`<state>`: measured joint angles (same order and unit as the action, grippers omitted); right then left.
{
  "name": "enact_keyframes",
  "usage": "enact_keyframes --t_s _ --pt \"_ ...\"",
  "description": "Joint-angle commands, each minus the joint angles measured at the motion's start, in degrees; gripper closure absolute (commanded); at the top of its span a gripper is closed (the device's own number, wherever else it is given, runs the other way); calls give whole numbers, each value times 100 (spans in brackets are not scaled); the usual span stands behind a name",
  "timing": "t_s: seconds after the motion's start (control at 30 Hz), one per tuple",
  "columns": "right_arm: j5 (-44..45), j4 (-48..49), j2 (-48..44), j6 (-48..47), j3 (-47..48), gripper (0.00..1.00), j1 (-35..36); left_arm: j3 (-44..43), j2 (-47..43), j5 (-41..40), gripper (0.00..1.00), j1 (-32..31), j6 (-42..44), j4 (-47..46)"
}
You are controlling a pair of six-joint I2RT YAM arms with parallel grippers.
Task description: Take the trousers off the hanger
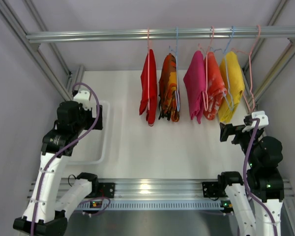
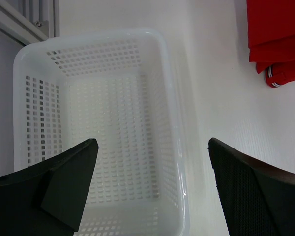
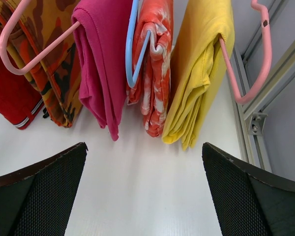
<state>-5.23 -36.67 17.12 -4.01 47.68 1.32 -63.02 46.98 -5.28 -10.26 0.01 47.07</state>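
The plain red trousers hang on a pink hanger at the left end of the row under the metal rail. The orange trousers with black and yellow pattern hang on a blue hanger beside them. My left gripper is open and empty over the white basket, left of the red trousers. My right gripper is open and empty, low at the right, below the hanging clothes. In the right wrist view it faces the row, with the red and patterned trousers at the far left.
A pink cloth, an orange and white cloth and a yellow cloth hang to the right on the same rail. The yellow cloth's pink hanger hangs at the far right. Frame posts stand at both sides.
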Motion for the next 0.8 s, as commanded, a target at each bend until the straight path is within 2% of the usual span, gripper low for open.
enact_keyframes --t_s 0.0,0.07,0.2,0.3,0.33,0.43,0.5,0.53,0.57,0.63,0.67,0.7,0.73,0.77 --pt "57 36 -104 -65 92 1 -80 -272 -110 35 1 24 51 -225" --pt "75 63 -139 -65 66 1 -88 -272 -154 132 1 24 69 -286" --pt "102 80 -148 -82 83 0 -80 -307 -207 992 1 24 131 -496" --pt "84 72 -87 -47 101 1 -80 -508 12 1983 1 24 25 -673" --pt "67 63 -69 -47 110 0 -80 -613 265 2857 1 33 -166 -699" --pt "-12 37 -16 -47 127 0 -80 -904 784 4285 1 15 -685 -1145" --pt "-30 19 27 -47 162 1 -80 -922 1118 5305 1 15 -1352 -1950" --pt "-39 19 45 -47 180 1 -80 -913 1251 5309 1 7 -1581 -2252" --pt "-39 -7 54 -38 206 1 -80 -905 1383 5683 1 7 -2053 -2551" --pt "-30 -34 54 -56 224 0 -80 -791 1742 6028 3 -2 -2626 -3657" --pt "-30 -42 54 -65 241 0 -80 -729 1840 6265 5 -28 -3290 -4096" --pt "-30 -51 54 -73 242 0 -80 -659 1945 6345 5 -55 -3601 -4544" --pt "-30 -60 54 -91 250 1 -80 -545 2129 6407 8 -90 -3909 -5480" --pt "-13 -95 63 -126 268 1 -80 -518 2209 6434 10 -142 -4417 -5872"
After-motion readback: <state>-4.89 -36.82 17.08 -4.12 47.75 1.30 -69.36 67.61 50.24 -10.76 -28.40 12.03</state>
